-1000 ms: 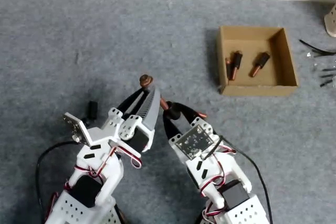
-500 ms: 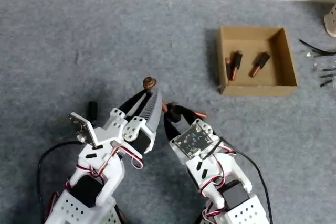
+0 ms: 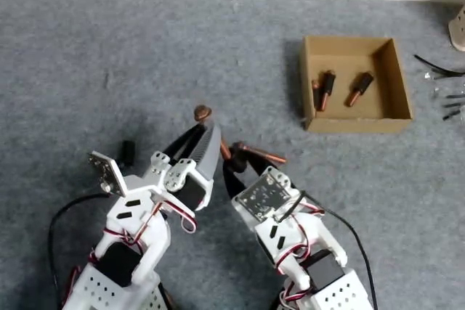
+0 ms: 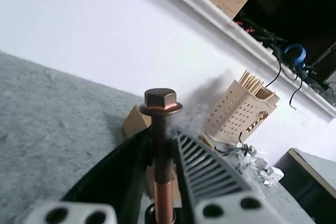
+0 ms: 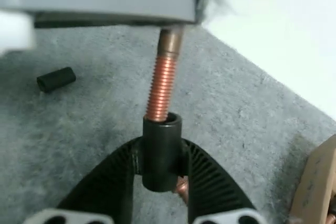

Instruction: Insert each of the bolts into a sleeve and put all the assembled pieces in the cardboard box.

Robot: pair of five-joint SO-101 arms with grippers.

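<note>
Copper hex-head bolt (image 4: 161, 100) clamped in ribbed left gripper (image 4: 161, 140), threaded tip set in smooth black cylindrical sleeve (image 5: 161, 135) pinched by right gripper (image 5: 161, 156).

A bolt (image 4: 162, 103) tip-first in a sleeve (image 5: 161, 135) above the carpet.
The left pincer (image 4: 161, 136) grips the bolt, the right pincer (image 5: 161, 156) the sleeve. A loose sleeve (image 3: 127, 152) lies left of them; the cardboard box (image 3: 356, 125) sits behind to the right, assembled pieces (image 3: 325, 88) inside.

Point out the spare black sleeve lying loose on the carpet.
In the high view, the spare sleeve lies on the carpet on the left side, close beside the left arm and far from the cardboard box.
</note>
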